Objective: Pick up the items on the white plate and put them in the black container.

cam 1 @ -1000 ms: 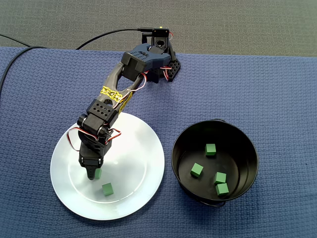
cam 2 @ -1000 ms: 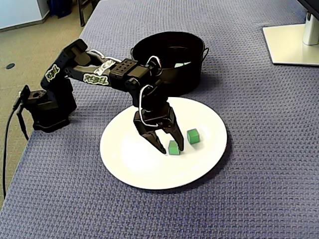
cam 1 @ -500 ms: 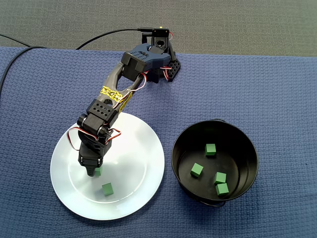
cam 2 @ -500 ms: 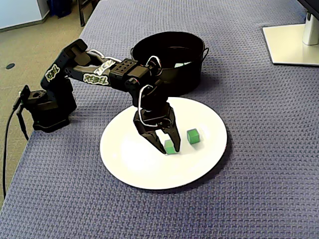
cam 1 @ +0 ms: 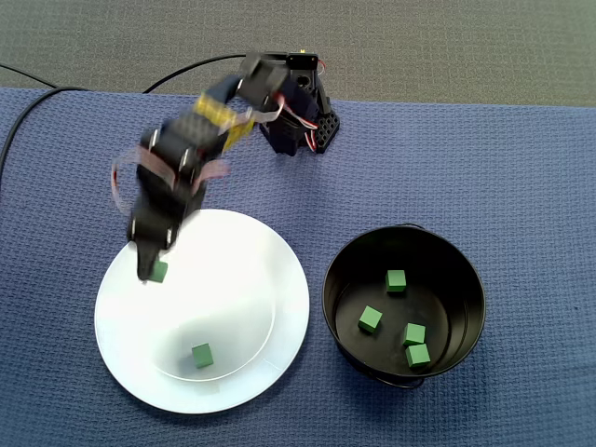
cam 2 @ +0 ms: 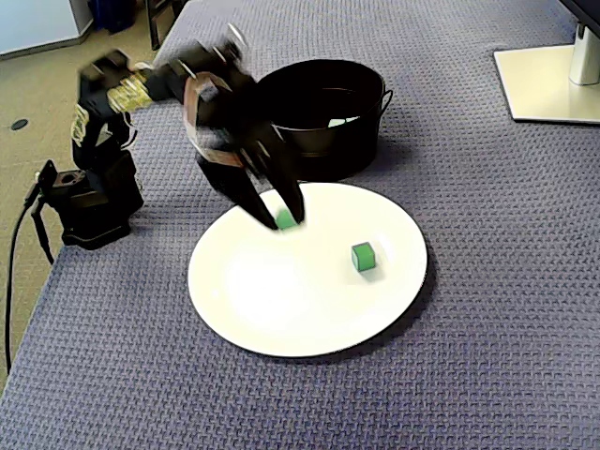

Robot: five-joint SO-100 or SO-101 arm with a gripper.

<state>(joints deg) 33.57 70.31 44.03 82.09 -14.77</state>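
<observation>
Black gripper (cam 2: pixel 284 217), motion-blurred, pinches 1 small green cube (cam 1: pixel 159 271) over the smooth round white plate (cam 1: pixel 244 279). 1 second cube (cam 1: pixel 202 355) lies on it; 4 more sit inside the round black container (cam 1: pixel 343 279) at right.

A white stand base (cam 2: pixel 548 86) rests on blue woven cloth (cam 2: pixel 516 300).

One of your fixed views looks straight down on the counter (cam 1: pixel 521 140) from well above, with the arm base (cam 1: pixel 312 130) at the top edge. The other stands nearer, off one side, looking across at a slant with the base at its left. Both share the white plate (cam 1: pixel 242 279), the black container (cam 1: pixel 333 279) and the hand (cam 1: pixel 152 273) pinching a green cube (cam 1: pixel 159 271).
</observation>
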